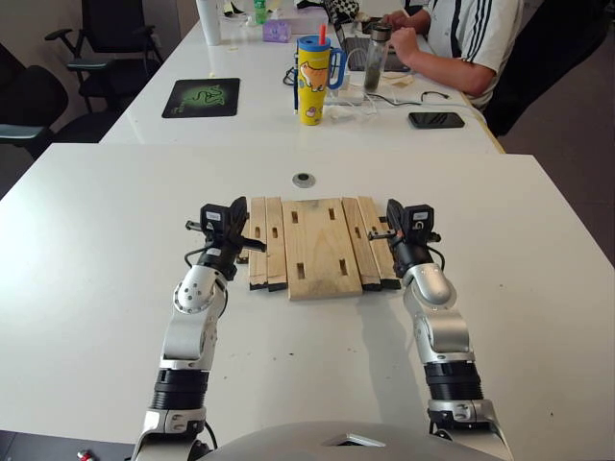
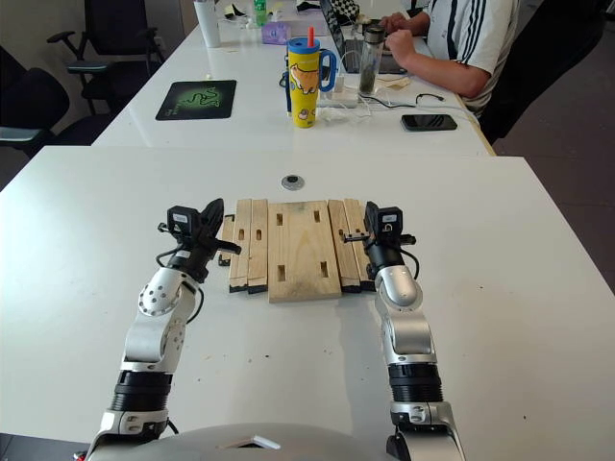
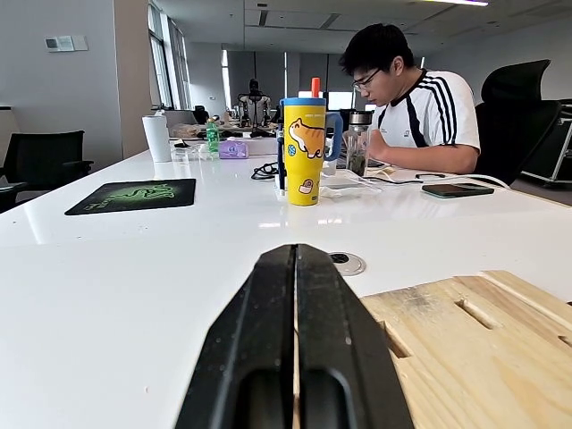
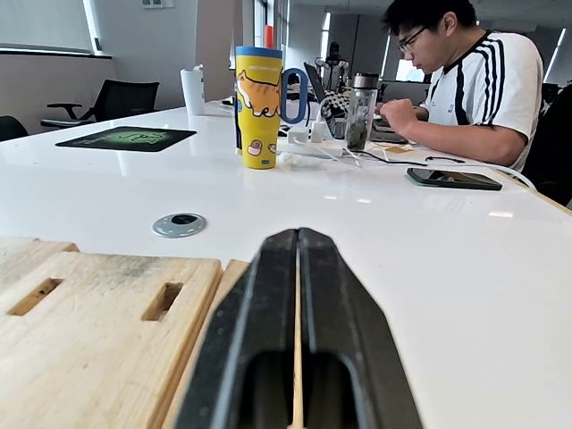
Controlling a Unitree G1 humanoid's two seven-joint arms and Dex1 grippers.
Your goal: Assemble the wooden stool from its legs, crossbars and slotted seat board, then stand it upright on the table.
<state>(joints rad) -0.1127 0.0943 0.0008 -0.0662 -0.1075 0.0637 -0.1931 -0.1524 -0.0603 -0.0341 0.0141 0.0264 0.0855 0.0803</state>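
Lying flat between left claw [image 3: 295, 252] and right claw [image 4: 298, 235], both pinched together: slotted seat board [image 1: 315, 248] with slats [image 1: 268, 242] alongside. No risk of shoving them across table [image 1: 115, 240] if advanced level, as both claws are above them.

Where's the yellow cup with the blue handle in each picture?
Left eye view: yellow cup near the top middle, on the far table beyond the wooden boards.
Right eye view: yellow cup in the same place, top middle.
Left wrist view: yellow cup between the green mat and the black phone.
Right wrist view: yellow cup, again between mat and phone.
Shared landmark: the round table cap, nearer than the cup everywhere.
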